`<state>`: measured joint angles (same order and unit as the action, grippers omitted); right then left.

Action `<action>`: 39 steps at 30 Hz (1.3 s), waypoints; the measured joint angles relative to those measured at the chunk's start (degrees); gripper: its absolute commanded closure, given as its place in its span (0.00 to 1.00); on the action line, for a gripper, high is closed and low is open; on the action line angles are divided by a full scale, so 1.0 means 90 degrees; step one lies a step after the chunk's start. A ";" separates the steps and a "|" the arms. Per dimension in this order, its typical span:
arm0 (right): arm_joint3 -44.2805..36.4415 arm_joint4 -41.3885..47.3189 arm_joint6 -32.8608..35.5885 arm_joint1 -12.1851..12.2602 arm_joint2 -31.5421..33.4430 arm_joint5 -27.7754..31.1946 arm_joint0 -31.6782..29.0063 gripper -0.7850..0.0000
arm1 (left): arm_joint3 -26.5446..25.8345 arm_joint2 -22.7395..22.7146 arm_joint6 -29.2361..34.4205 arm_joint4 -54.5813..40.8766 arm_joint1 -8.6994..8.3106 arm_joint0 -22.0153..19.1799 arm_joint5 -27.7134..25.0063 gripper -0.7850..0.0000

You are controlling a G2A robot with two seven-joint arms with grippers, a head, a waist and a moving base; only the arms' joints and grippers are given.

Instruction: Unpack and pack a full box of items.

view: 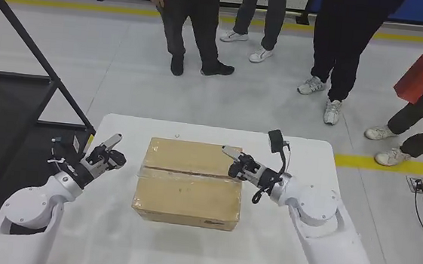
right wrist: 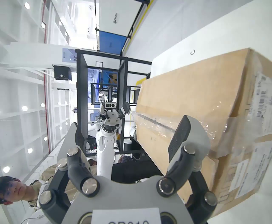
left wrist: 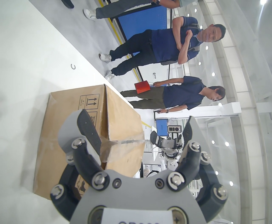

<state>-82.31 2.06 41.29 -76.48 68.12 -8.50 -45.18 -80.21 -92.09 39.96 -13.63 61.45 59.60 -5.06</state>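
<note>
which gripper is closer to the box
The right gripper: it is at the edge of the box, while the left gripper sits apart, with bare table between.

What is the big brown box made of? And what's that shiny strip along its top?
The big brown box looks like plain cardboard: dull tan, with folded flaps and creased corners. The shiny strip along its top seam looks like clear plastic packing tape: see-through, crinkly, catching the light.
</note>
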 measured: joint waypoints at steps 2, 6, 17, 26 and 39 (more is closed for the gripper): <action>0.0352 0.0084 -0.0011 -0.0063 -0.0250 -0.0034 0.0256 0.00 | 0.0026 -0.0030 0.0037 -0.0033 -0.0011 0.0007 -0.0015 0.00; 0.0951 0.0271 0.0004 -0.0178 -0.0632 0.0023 0.0654 0.00 | 0.0055 -0.0066 0.0064 -0.0097 -0.0026 0.0023 -0.0026 0.00; 0.2051 0.0611 -0.0156 -0.0590 -0.1692 0.0098 0.1566 0.00 | 0.0092 -0.0069 0.0070 -0.0162 -0.0057 0.0066 -0.0041 0.00; 0.2942 0.1076 -0.0270 -0.1056 -0.2458 0.0281 0.2251 0.00 | 0.0141 -0.0141 0.0060 -0.0343 -0.0079 0.0209 -0.0129 0.00; 0.3516 0.1364 -0.0189 -0.1415 -0.2657 0.1164 0.2761 0.00 | 0.0214 -0.0248 0.0114 -0.0500 -0.0122 0.0230 -0.0195 0.00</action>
<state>-50.67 14.34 39.59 -89.22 44.21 1.98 -20.33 -78.29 -94.33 40.98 -18.14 60.35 61.67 -6.81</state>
